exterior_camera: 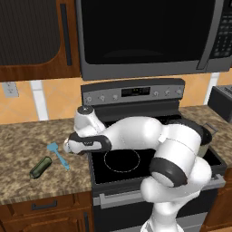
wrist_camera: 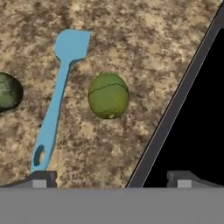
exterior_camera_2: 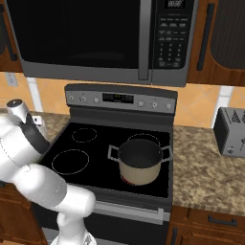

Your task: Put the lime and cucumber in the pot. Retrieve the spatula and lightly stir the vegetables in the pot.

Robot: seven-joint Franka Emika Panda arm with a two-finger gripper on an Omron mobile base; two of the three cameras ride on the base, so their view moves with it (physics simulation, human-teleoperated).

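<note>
- Looking from the left base view: a speckled brown granite counter [exterior_camera: 27, 136] runs left of a black glass stove [exterior_camera: 122, 163], with wood drawers below, a dark microwave [exterior_camera: 149, 36] above and an orange tiled wall behind. The cucumber [exterior_camera: 40, 167] lies on the counter, well left of the stove; the spatula [exterior_camera: 58, 155] lies just right of it, blade toward the wall. The arm bends low over the counter's edge by the stove, its hand pointing down. A bit of the pot [exterior_camera: 207, 136] peeks out behind the arm on the stove's right side.
- From the right base view: the pot [exterior_camera_2: 139, 162] stands on the front right burner, dark inside — nothing in it. A grey toaster [exterior_camera_2: 231, 131] sits on the granite to the right of the stove, and the microwave's keypad hangs overhead.
- In the hand view: the gripper [wrist_camera: 111, 179] hangs over the granite with its jaws spread wide and nothing between them. The lime [wrist_camera: 108, 96] rests on the counter beyond the tips, between the spatula [wrist_camera: 54, 100] and the stove's dark edge [wrist_camera: 175, 109] — touching neither. The cucumber's blunt end [wrist_camera: 8, 91] shows on the far side of the spatula.
</note>
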